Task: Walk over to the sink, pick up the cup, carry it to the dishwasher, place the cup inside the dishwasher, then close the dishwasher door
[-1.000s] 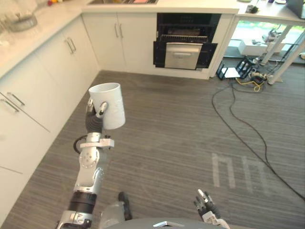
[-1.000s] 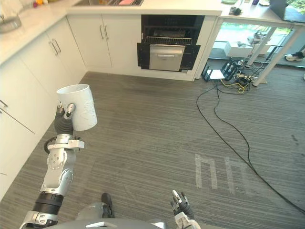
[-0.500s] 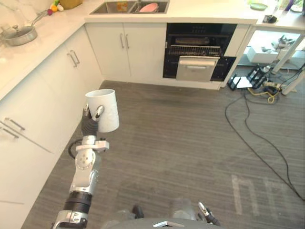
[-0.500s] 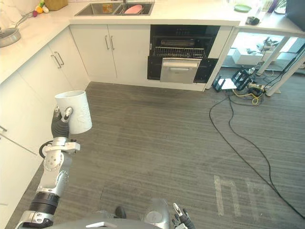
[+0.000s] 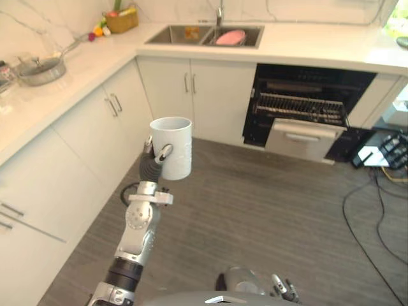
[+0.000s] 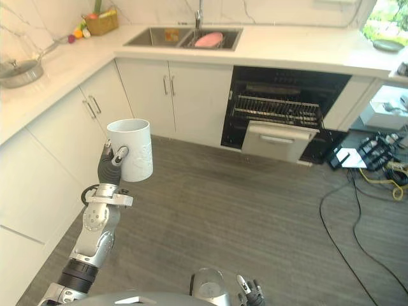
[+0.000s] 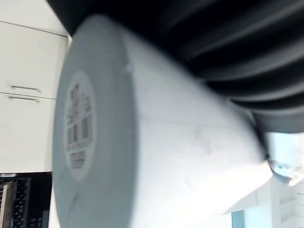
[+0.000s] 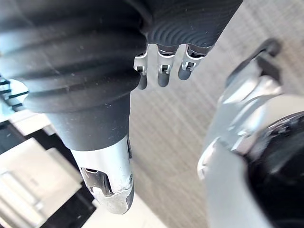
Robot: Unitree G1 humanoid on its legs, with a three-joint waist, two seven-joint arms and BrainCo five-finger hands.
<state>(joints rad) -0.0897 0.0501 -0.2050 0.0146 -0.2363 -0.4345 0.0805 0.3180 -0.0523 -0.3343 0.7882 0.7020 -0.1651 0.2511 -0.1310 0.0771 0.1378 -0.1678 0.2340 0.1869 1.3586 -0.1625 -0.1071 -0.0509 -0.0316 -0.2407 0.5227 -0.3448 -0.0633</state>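
Left eye view: left hand [image 5: 153, 169] curled round upright white cup [image 5: 171, 148]; sink [image 5: 167, 35] holds a pink item [image 5: 229, 37]; dishwasher [image 5: 306, 108] open, rack showing. Left wrist view: cup against palm. Right wrist view: right hand [image 8: 163, 76] relaxed, empty.

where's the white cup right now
The white ceramic cup is held mouth up in the robot's left hand, left of centre in the eye views, above the grey floor before the white cabinets, with the open dishwasher to its right.

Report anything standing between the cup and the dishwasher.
Nothing visible does. The left hand holds the cup upright, and only bare floor lies between it and the dishwasher, whose door hangs open.
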